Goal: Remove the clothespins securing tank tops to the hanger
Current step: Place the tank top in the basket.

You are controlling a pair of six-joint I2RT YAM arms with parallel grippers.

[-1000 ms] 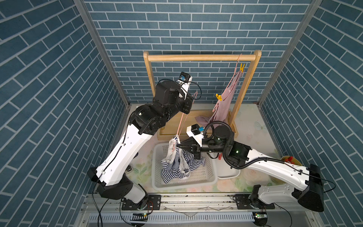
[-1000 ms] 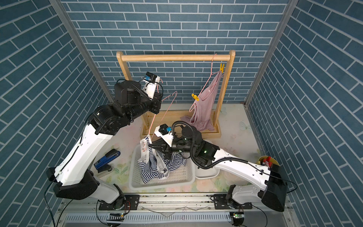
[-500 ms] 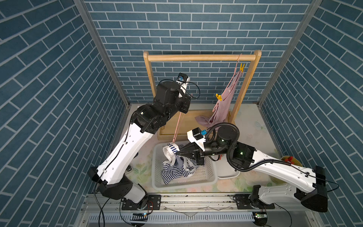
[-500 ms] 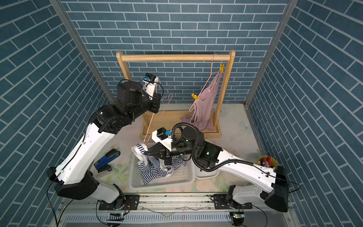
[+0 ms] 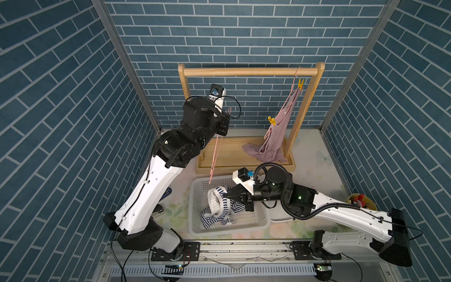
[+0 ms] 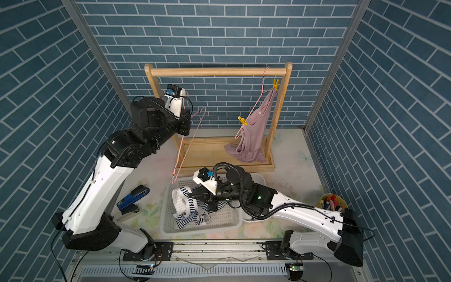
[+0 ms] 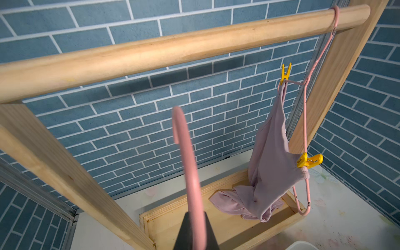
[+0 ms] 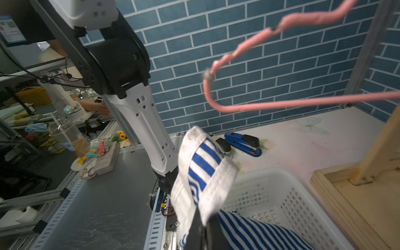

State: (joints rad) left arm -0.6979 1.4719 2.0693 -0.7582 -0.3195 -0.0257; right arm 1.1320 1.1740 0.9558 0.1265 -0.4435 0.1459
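- Now the left claw [image 7: 194,227] is clenched on the bare hanger [image 5: 215,153].
- Just past the right claw [image 5: 228,195], the striped tank top [image 5: 216,203] has come off the hanger tip; that claw grasps its strap over the basket [image 5: 256,216].
- Well beyond that claw, yellow clothespins [image 5: 271,120] pin the pink tank top [image 5: 278,133]: next.

The rack [image 5: 249,72] is smooth wood. The pink tank top [image 5: 278,131] is matt cloth; the striped tank top [image 5: 210,218] has ribbed trim. The hanger [image 7: 190,164] is matt coated wire, the basket [image 5: 229,230] perforated plastic, the yellow clothespins [image 7: 309,161] glossy plastic.
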